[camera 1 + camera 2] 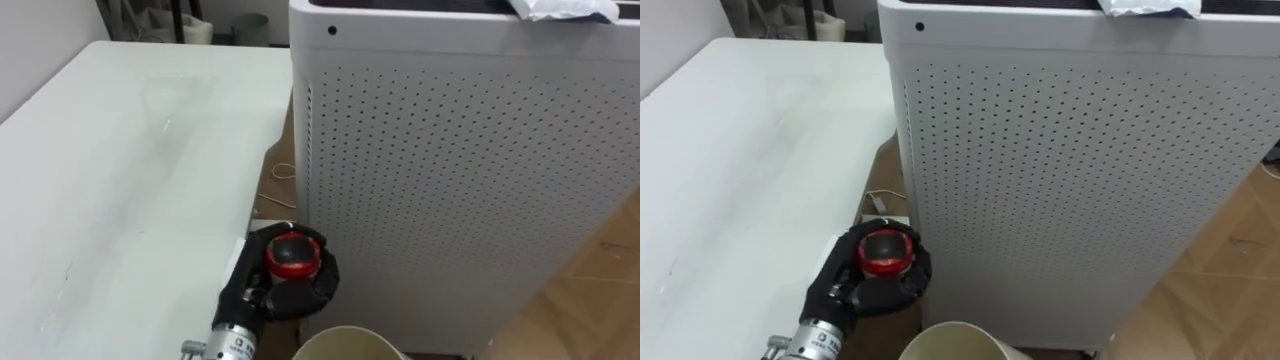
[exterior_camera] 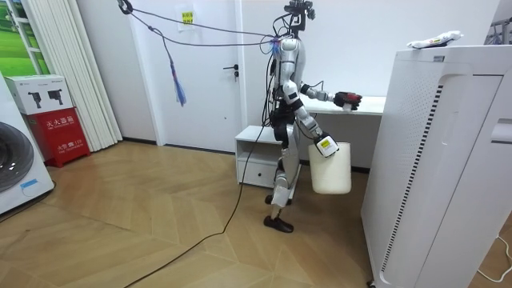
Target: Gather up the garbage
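My left hand (image 1: 278, 285) is black and hovers beside the white table's (image 1: 120, 180) right edge, its fingers curled round a small round red piece of garbage (image 1: 292, 255). In the room view that hand (image 2: 346, 100) reaches out at chest height toward the tall white cabinet. My right hand (image 2: 325, 146) hangs low at my side, and a white bucket (image 2: 330, 170) hangs from it. The bucket's rim (image 1: 345, 343) shows at the bottom edge, just below the left hand. A crumpled white wrapper (image 1: 560, 8) lies on top of the cabinet.
The tall white perforated cabinet (image 1: 450, 150) stands close on my right, with a narrow gap of wooden floor (image 1: 275, 165) between it and the table. A low white drawer unit (image 2: 256, 156) sits behind me. A red box (image 2: 62, 132) and a washing machine (image 2: 16, 164) stand far off.
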You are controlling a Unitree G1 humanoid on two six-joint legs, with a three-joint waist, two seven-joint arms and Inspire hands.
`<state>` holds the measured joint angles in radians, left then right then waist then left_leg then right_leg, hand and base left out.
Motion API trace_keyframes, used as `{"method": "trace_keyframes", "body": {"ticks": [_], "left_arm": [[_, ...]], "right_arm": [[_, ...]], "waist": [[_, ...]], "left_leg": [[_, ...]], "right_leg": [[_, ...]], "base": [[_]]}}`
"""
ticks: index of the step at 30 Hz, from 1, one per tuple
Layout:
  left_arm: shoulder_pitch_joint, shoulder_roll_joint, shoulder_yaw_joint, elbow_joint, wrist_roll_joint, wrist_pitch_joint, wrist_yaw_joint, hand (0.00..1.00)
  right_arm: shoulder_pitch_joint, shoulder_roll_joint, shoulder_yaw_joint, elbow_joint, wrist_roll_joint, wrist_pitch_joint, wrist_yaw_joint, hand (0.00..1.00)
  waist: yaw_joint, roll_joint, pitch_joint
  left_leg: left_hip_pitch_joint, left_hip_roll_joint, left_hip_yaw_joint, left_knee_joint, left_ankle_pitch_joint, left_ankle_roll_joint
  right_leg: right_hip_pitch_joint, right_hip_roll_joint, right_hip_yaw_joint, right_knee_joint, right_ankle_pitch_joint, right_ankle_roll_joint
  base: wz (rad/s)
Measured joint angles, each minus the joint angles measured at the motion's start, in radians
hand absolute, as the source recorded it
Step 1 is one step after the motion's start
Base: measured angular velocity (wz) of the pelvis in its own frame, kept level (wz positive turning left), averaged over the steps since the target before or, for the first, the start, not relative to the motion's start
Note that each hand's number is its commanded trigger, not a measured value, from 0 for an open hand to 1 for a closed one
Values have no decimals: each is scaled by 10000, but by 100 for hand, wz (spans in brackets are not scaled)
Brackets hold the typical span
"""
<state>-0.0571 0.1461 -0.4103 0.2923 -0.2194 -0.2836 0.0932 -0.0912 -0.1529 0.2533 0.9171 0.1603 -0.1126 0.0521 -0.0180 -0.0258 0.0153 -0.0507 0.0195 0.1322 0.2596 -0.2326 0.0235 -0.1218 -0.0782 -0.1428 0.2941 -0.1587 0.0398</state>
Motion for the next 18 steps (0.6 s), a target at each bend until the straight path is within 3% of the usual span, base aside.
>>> {"method": "trace_keyframes", "body": {"ticks": [7,12,13,15,16,18], "left_arm": [[196,6,-443,8,-36,79,-1156,100],[227,15,-441,18,-31,371,-1947,100],[298,31,-438,18,-28,392,-2109,91],[362,37,-455,18,-29,445,-2346,25],[414,37,-455,18,-29,452,-2484,0],[497,38,-452,18,-19,455,-2694,0]], "right_arm": [[-130,3,-20,5,390,-87,-199,100],[-166,-3,-33,13,385,-89,-169,100],[-166,-4,-33,13,367,-89,-146,100],[-170,-32,-33,17,369,-89,-137,100],[-171,-38,-33,43,369,-89,-124,100],[-171,-65,-33,64,348,-89,-57,100]], "waist": [[-44,43,25],[-46,110,43],[-53,136,31],[-50,195,38],[-51,235,29],[-68,301,39]], "left_leg": [[8,23,55,-26,0,0],[-158,43,57,-14,0,-1],[-220,41,58,-2,0,-1],[-301,37,58,6,0,-1],[-342,37,58,11,0,-1],[-402,40,60,12,0,-1]], "right_leg": [[-18,16,33,-14,7,-11],[-178,37,33,-12,17,-27],[-232,41,40,-10,18,-30],[-307,40,40,-11,19,-30],[-355,40,40,-13,19,-30],[-409,39,34,-20,19,-30]], "base": [[-2],[0],[0],[0],[0],[0]]}}
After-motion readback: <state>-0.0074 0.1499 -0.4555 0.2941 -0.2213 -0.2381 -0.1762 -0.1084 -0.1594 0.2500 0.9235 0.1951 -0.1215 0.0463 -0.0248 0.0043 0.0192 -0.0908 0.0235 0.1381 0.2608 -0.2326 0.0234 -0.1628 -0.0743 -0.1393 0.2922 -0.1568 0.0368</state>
